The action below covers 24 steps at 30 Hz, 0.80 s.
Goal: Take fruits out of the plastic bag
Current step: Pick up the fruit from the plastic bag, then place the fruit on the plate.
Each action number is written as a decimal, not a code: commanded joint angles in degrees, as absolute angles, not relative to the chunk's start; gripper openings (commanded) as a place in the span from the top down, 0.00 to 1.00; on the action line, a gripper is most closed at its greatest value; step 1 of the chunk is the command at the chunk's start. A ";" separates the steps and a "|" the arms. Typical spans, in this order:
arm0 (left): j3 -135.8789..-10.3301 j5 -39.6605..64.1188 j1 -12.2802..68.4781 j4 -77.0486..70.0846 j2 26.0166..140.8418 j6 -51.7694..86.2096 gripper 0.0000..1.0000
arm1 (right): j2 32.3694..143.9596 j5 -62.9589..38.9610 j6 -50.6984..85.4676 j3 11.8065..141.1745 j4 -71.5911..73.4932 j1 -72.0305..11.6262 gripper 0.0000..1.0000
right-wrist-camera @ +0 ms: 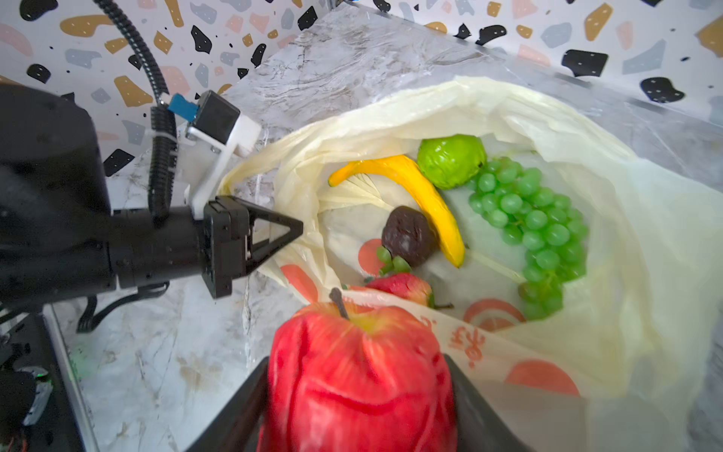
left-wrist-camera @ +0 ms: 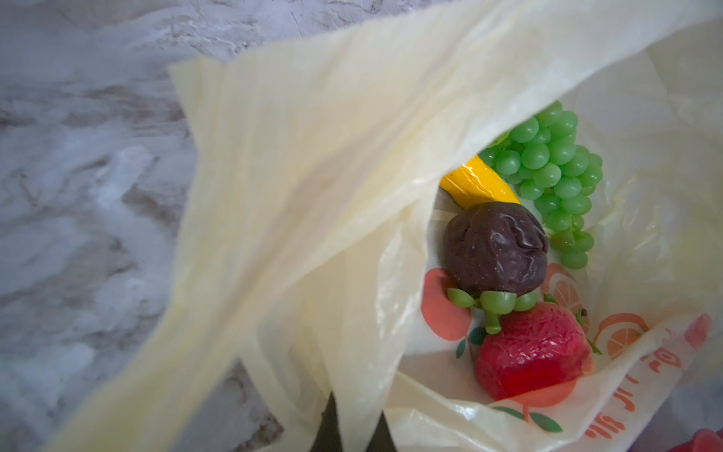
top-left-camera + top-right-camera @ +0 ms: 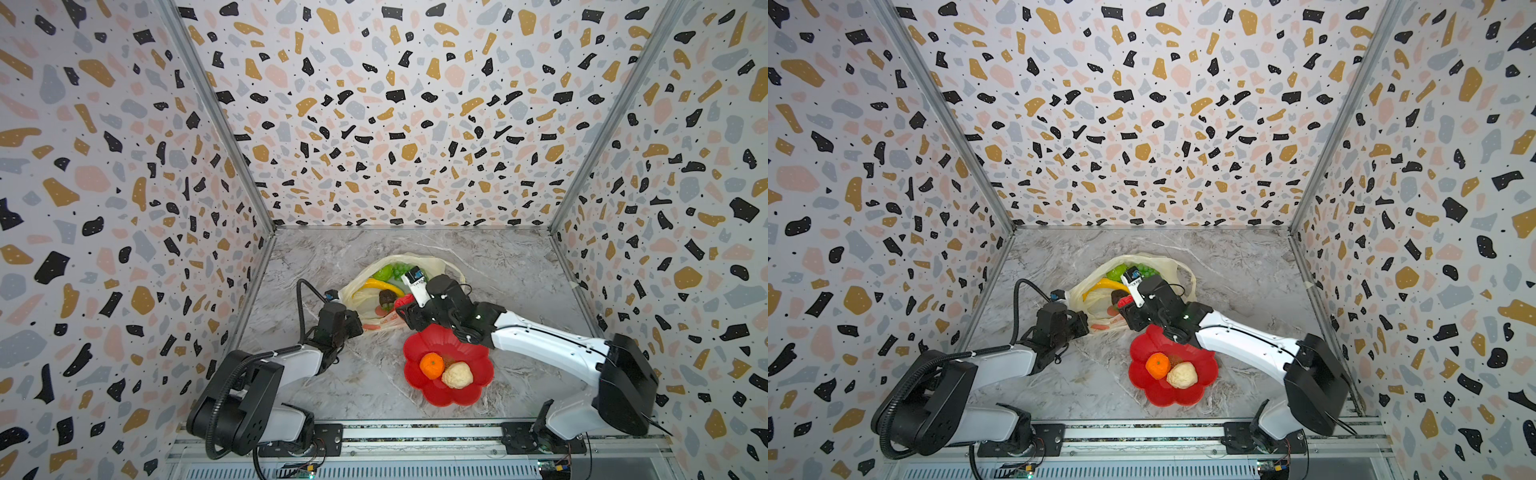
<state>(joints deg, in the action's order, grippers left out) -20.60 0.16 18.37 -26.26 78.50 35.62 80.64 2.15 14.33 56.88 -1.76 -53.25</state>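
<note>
Clamps seemingly light, squashy red toy apple point(image 1: 352, 352) across its belly in right pincer point(image 1: 358, 415); nips flimsy, slippery cream plastic bag point(image 1: 587, 156) by rim in left pincer point(image 1: 291, 231).

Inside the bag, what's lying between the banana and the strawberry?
The dark brown fruit, with its green leaves toward the strawberry and the banana on its other side. The left wrist view, looking into the plastic bag, shows it most clearly.

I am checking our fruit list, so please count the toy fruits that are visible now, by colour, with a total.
Red: 2, the bumpy red fruit and the strawberry
Green: 2, the round green fruit and the grape bunch
Yellow: 1, the banana
Orange: 1, the orange
Cream: 1, the knobbly fruit
Dark brown: 1, the wrinkled fruit
Total: 8
</note>
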 commanded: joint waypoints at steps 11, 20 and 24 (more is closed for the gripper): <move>-19.94 0.35 18.03 -29.00 78.75 35.42 0.97 | 61.71 9.89 18.78 29.34 16.66 -52.82 0.39; -19.86 0.41 18.06 -29.00 78.81 35.42 0.97 | 62.52 13.23 20.76 20.14 25.28 -52.12 0.38; -19.95 0.52 18.02 -29.10 79.06 35.42 0.97 | 64.29 13.87 20.37 17.80 30.32 -51.95 0.38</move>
<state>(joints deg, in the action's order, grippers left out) -20.60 0.16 18.37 -26.28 78.59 35.62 63.88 12.27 19.92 18.70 24.16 -52.23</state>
